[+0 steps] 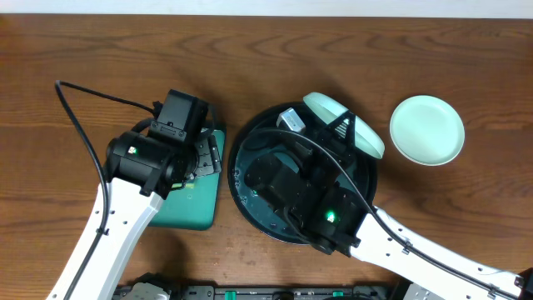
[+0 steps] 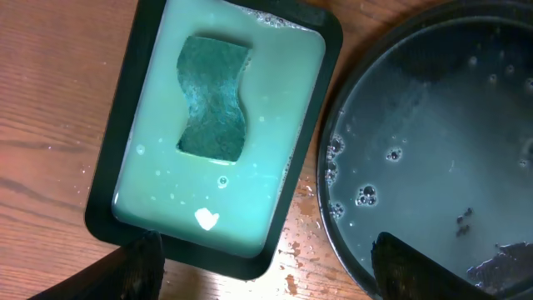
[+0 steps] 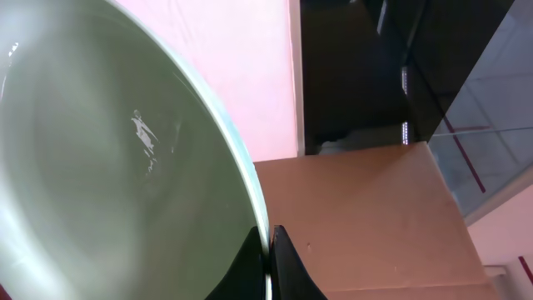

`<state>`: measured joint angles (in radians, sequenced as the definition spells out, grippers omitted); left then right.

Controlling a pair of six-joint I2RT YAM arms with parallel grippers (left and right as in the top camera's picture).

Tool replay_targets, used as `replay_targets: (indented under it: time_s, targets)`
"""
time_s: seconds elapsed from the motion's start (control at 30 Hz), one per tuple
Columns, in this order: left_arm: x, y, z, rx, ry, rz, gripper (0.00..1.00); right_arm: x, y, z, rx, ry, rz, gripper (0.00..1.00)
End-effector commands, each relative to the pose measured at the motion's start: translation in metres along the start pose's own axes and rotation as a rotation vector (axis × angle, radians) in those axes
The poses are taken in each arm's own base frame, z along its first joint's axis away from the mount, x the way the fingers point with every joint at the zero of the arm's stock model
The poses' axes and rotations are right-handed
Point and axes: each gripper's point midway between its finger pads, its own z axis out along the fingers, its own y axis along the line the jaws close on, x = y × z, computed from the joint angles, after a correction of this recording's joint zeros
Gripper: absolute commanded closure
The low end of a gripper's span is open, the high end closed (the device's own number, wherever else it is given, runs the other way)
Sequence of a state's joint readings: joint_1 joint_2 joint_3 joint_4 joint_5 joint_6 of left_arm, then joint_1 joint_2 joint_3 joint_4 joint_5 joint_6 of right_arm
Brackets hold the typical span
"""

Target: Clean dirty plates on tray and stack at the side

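overhead view: the left claw (image 1: 204,158) hangs over the far end of the green tray (image 1: 196,208), which lies on the bench (image 1: 83,50) just left of the black tray (image 1: 241,200). the right arm reaches across the black tray from the near right. the right claw (image 1: 340,131) grips a mint plate (image 1: 321,104), held tilted above the far right rim of the black tray. a second mint plate (image 1: 427,129) lies flat on the bench to the right of the black tray, near it but apart. left wrist view: the left claw (image 2: 265,250) is spread wide and holds nothing; one dark finger shows at each lower corner. below it the green tray (image 2: 122,125) holds pale mint liquid with a sponge (image 2: 212,100) lying in it. the black tray (image 2: 433,125) sits to the right, its base wet and glossy with small bubbles, and a strip of bench shows between the two trays. right wrist view: the right claw (image 3: 271,250) is fully closed, and its two fingers (image 3: 241,271) pinch the thin rim of the mint plate (image 3: 108,167) between them. the plate fills the left of the view, its surface glossy with a small highlight. whether smears remain on it cannot be told here.
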<state>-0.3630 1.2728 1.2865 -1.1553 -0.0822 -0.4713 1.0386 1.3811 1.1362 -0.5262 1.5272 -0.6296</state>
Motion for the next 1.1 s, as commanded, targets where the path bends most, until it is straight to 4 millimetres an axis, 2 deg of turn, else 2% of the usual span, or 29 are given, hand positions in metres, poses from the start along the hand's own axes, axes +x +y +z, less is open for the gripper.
replay_targets:
  time_s: [0.0,0.4,0.5,0.57,0.63,0.67,0.73,0.77,0.8,0.9,1.0,1.07]
  targets:
    - [0.000,0.002,0.000,-0.012,-0.003,-0.001,0.20,0.002,-0.011,-0.001,0.035,0.022,0.012,0.99]
    - [0.000,0.002,0.000,-0.012,-0.003,-0.001,0.20,0.002,-0.011,-0.001,0.035,0.022,0.013,0.99]
    - [0.000,0.002,0.000,-0.012,-0.003,-0.001,0.20,-0.001,-0.007,-0.001,0.015,0.007,0.074,0.99]
    - [0.000,0.002,0.000,-0.012,-0.003,-0.001,0.20,-0.009,0.010,0.000,-0.075,-0.042,0.201,0.99]
    - [0.000,0.002,0.000,-0.012,-0.003,-0.001,0.20,-0.020,0.052,-0.006,-0.321,-0.106,0.320,0.99]
    - [0.000,0.002,0.000,-0.012,-0.003,-0.002,0.20,-0.025,0.081,-0.015,-0.511,-0.112,0.397,0.99]
    - [0.000,0.002,0.000,-0.012,-0.002,-0.001,0.20,-0.030,0.120,-0.025,-0.776,-0.048,0.571,0.99]
    - [0.000,0.002,0.000,-0.012,-0.002,-0.001,0.20,-0.029,0.133,-0.027,-0.865,0.008,0.665,0.99]
    - [0.000,0.002,0.000,-0.012,-0.002,-0.001,0.20,-0.025,0.142,-0.022,-0.908,0.074,0.751,0.99]
    - [0.000,0.002,0.000,-0.012,-0.003,-0.001,0.20,-0.008,0.152,-0.001,-0.927,0.248,0.953,0.99]
    - [0.000,0.002,0.000,-0.012,-0.003,-0.001,0.20,-0.012,0.156,0.005,-1.090,0.306,1.062,0.99]
    - [0.000,0.002,0.000,-0.012,-0.003,-0.002,0.20,-0.014,0.150,0.012,-1.183,0.320,1.147,0.99]
